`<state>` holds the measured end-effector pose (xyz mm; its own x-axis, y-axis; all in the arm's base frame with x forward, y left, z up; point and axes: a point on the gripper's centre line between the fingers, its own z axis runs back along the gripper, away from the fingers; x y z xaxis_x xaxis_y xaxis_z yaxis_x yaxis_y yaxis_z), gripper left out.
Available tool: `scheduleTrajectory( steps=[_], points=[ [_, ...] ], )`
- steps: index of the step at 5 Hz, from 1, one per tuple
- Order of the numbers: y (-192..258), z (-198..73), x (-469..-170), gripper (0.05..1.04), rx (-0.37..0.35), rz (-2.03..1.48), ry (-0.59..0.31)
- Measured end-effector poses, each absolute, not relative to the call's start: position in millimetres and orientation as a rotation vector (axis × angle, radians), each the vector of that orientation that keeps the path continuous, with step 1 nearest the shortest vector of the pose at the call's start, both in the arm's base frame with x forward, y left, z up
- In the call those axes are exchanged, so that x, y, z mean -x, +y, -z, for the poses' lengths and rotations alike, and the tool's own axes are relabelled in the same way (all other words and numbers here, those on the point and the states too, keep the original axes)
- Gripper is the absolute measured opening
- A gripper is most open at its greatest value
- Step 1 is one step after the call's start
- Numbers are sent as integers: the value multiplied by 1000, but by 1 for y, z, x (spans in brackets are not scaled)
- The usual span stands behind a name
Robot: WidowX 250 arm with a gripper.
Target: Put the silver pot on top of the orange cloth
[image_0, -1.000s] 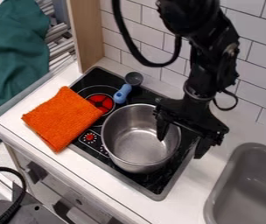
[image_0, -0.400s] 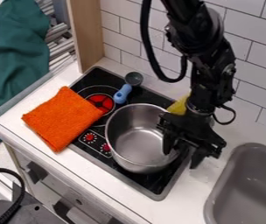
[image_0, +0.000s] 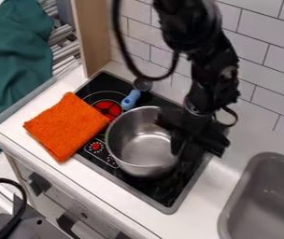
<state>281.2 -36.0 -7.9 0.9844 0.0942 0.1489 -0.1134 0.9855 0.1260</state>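
At the right side of the silver pot stands my black gripper point(image_0: 189, 144), over the pot's rim and covering part of it. The silver pot point(image_0: 129, 156) is upright over the right part of the black stove top, its inside empty. Whether its base touches the stove cannot be told. To its left lies the folded orange cloth point(image_0: 67, 126), flat across the stove's left edge and the white counter.
Behind the pot, a blue-handled utensil point(image_0: 131, 99) lies on the stove point(image_0: 160, 192). A grey sink point(image_0: 266, 198) is at the right. The tiled wall point(image_0: 266, 60) and a wooden panel point(image_0: 95, 35) bound the back.
Since the last earlier frame, the pot has shifted a little left and toward the wall, together with my gripper. Before that, both had moved slightly right. The orange cloth has stayed put.
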Motion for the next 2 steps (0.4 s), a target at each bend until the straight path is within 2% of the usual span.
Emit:
scheduleTrajectory(
  steps=[1,2],
  points=[
    [-15,-6,-270,64,-183,-102,-244],
    [-6,-16,-267,55,-176,-88,-293]
  ],
)
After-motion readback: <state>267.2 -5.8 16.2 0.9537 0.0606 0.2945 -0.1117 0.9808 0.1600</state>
